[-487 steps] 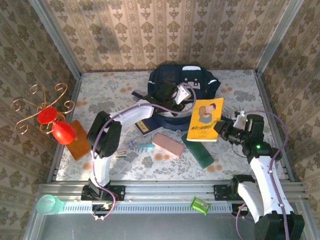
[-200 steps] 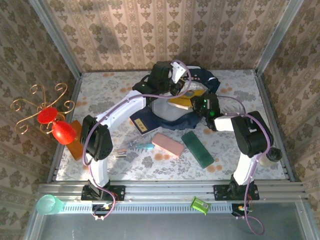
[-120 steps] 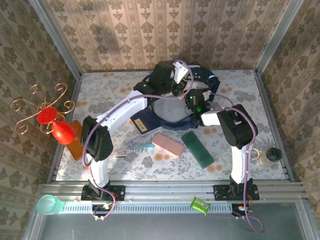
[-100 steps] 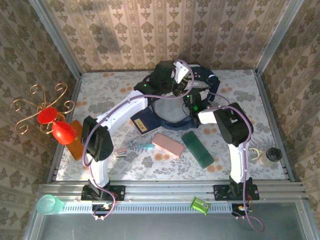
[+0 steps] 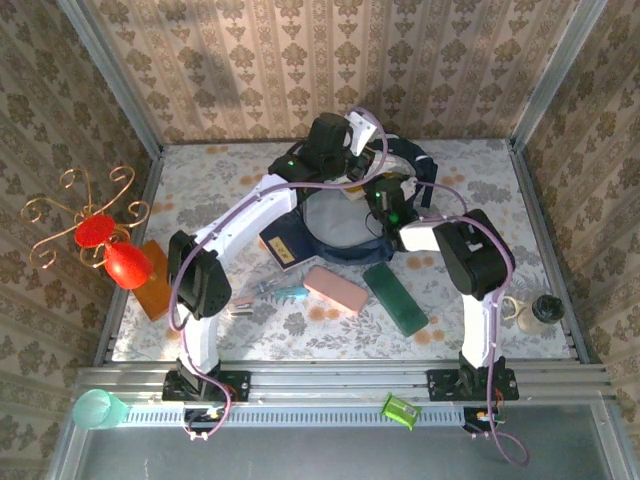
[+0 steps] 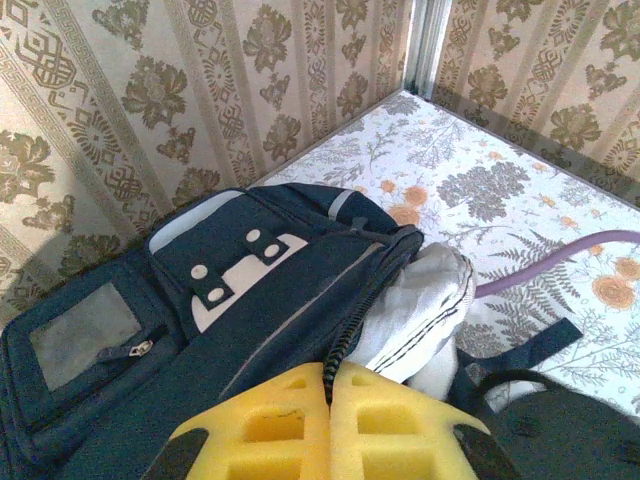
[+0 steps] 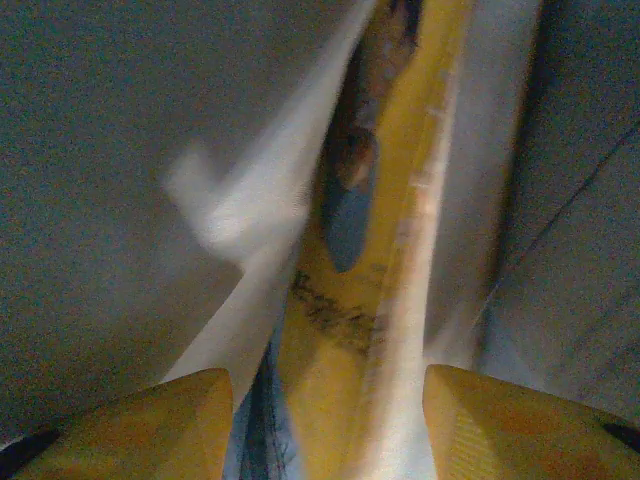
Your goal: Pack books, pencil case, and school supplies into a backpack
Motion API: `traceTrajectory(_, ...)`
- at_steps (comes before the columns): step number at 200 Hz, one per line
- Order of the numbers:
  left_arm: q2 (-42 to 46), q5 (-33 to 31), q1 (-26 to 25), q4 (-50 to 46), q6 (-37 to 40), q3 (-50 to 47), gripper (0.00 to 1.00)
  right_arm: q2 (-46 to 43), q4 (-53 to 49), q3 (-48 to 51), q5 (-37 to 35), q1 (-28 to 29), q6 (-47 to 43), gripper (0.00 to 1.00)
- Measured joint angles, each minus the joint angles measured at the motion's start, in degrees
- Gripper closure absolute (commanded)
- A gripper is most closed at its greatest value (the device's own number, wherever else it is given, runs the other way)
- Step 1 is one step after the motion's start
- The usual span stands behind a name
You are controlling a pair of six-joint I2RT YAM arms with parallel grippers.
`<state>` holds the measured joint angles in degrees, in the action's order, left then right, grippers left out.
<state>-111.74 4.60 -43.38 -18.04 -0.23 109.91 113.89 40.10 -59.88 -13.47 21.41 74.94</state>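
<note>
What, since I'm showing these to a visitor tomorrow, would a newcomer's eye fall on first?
The navy backpack at the table's far middle draws the eye: the left gripper is shut on its zip edge, and a yellow book sits between the right gripper's parted fingers inside it. Next comes the bright red ornament by the table's left edge.
</note>
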Motion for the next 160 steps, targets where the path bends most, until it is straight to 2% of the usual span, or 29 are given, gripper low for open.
traceTrajectory(43, -2.0, 0.0, 0.6, 0.2, -1.6, 1.3, 1.00, -13.7, -0.9, 9.1, 5.0, -1.3, -8.3, 0.46)
traceTrajectory(76, -4.3, 0.5, 0.7, 0.4, -3.0, 2.1, 1.00, -27.0, -6.3, 16.1, 7.1, -1.7, -16.8, 0.46)
traceTrajectory(92, -5.0, 1.8, 0.7, 0.4, -3.3, 1.9, 0.86, -34.6, -11.2, 18.4, 6.8, -1.7, -20.8, 0.46)
traceTrajectory(117, -4.2, 3.9, 1.0, 1.8, -3.5, -1.3, 0.52, -45.1, -16.5, 21.8, 5.6, -1.0, -26.6, 0.46)
traceTrajectory(138, 0.6, 4.8, 1.8, 3.0, -4.5, -11.4, 0.34, -50.0, -20.9, 23.1, 4.2, 1.0, -31.3, 0.46)
traceTrajectory(160, 10.3, 4.6, 3.3, 5.3, -6.1, -26.6, 0.23, -52.0, -24.0, 23.6, 3.4, 4.9, -36.2, 0.46)
